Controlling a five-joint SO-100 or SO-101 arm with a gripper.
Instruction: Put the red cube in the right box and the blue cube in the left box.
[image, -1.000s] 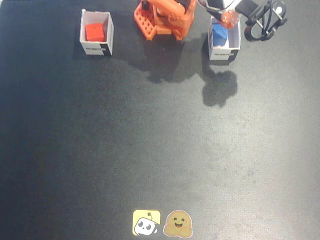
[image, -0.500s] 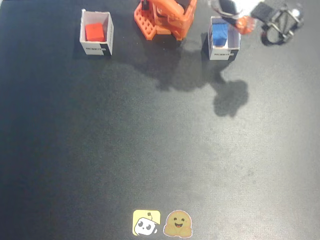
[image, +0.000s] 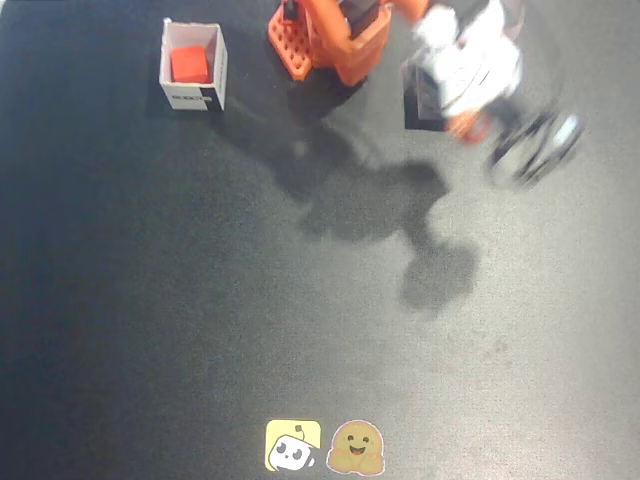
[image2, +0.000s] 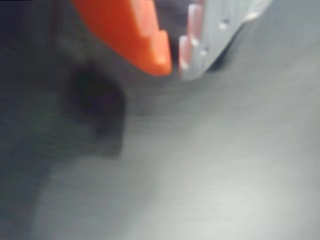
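- Although smeared by motion in both views, still readable in the main facts, so to be taken with care.
- Seen in the fixed view: red cube (image: 189, 65) resting inside the white box (image: 193, 98) at upper left, well apart from the arm. Sits low between the walls, so kept from sliding away.
- Nowhere to be seen: blue cube. Probably hidden under the blurred arm (image: 462, 72), hanging over most of the second box (image: 425, 100) at upper right. Cannot tell whether inside or not.
- From the wrist view: gripper (image2: 175, 64) with orange and white jaws almost together, only a thin dark slit between the tips, nothing gripped. Below, only the dark mat (image2: 200, 175) and a shadow.
- Judged from the empty jaws and the red cube lying in a box: sorting likely finished or close to it, with no need of a wide opening now.
- Worth checking once sharp: content of the box at upper right, before calling the task complete.
- Near the arm's orange base (image: 330, 40): no loose cube visible on the mat.
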